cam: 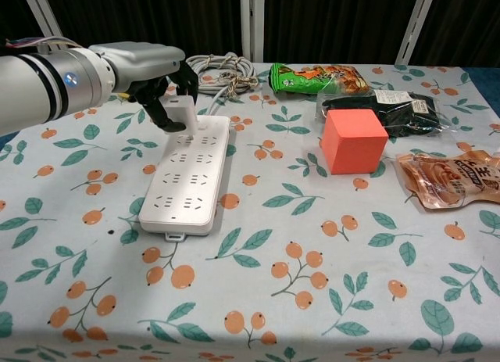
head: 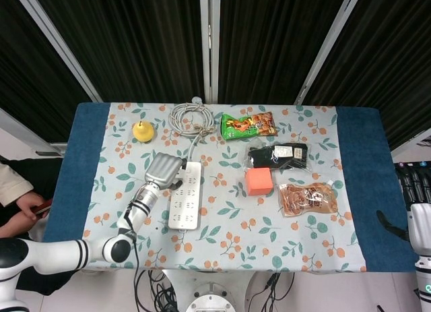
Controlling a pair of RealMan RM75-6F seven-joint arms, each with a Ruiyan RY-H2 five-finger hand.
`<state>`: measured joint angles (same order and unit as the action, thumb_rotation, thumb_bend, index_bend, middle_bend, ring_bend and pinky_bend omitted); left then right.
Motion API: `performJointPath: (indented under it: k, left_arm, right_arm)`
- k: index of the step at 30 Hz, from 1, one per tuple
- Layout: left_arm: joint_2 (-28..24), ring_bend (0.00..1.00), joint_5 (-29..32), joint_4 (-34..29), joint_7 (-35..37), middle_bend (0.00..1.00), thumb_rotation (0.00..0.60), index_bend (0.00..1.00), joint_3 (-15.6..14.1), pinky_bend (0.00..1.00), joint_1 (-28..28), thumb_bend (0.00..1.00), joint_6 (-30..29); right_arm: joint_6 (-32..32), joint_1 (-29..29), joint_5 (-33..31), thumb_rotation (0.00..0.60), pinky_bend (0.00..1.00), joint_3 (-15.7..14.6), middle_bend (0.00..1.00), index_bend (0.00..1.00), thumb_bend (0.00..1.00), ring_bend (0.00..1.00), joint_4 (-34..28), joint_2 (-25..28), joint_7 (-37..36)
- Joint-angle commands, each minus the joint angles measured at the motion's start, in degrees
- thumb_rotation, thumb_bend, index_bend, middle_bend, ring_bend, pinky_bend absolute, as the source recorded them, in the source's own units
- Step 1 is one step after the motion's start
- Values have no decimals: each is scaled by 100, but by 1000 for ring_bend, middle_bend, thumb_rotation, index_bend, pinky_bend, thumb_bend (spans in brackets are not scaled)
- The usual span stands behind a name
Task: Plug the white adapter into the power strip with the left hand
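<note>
Dark curtains hang behind a table (cam: 258,331) with a cloth full of leaves and little orange fruits. On it lies the white power strip (cam: 189,173), and the white adapter (cam: 182,112) sits right over the strip's far end, at the top row of holes. The left hand (cam: 148,73) holds the adapter, with its dark fingers wrapped round it from the left side. I cannot tell if the pins are in the holes yet or only touching the top. If the pins are a bit off, a push down could make the adapter tip over or slip out of the fingers. The strip is loose on the cloth, so a crooked push could also make it slide or lift at one end. The strip's grey cable (cam: 221,69) is coiled just behind it, near the hand, and the fingers could bump it. Further away there is a yellow toy (head: 142,131), a green snack bag (cam: 316,78), a black packet (cam: 391,108), an orange block (cam: 353,140) and a brown snack pack (cam: 445,178). The right hand (head: 417,211) waits far off at the table's right edge, holding nothing, with its fingers apart.
</note>
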<state>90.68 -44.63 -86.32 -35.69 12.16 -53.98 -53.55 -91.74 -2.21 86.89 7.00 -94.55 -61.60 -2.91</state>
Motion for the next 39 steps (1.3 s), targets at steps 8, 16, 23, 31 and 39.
performJointPath:
  k: [8, 16, 23, 31, 39]
  left_arm:
    - [31, 703, 21, 128, 70, 806, 600, 704, -112, 757, -59, 475, 70]
    - [21, 702, -7, 159, 131, 807, 600, 706, -158, 752, -106, 475, 114]
    - [45, 701, -50, 280, 212, 823, 600, 728, -209, 750, -168, 477, 258]
    - [100, 703, -168, 491, 448, 843, 600, 753, -232, 750, -157, 479, 339]
    - [179, 711, -220, 612, 535, 859, 600, 769, -276, 750, -166, 481, 391]
  right_arm:
    - [-15, 13, -16, 600, 0, 5, 0, 0, 160, 0, -19, -1, 29]
    - [-17, 11, -19, 600, 0, 10, 0, 0, 161, 0, -31, -4, 48]
    - [-47, 36, -22, 600, 0, 3, 0, 0, 160, 0, -32, -12, 51]
    - [-85, 66, -25, 600, 0, 0, 0, 0, 161, 0, -51, -8, 73]
    - [-106, 84, -26, 600, 0, 1, 0, 0, 160, 0, -67, -3, 102]
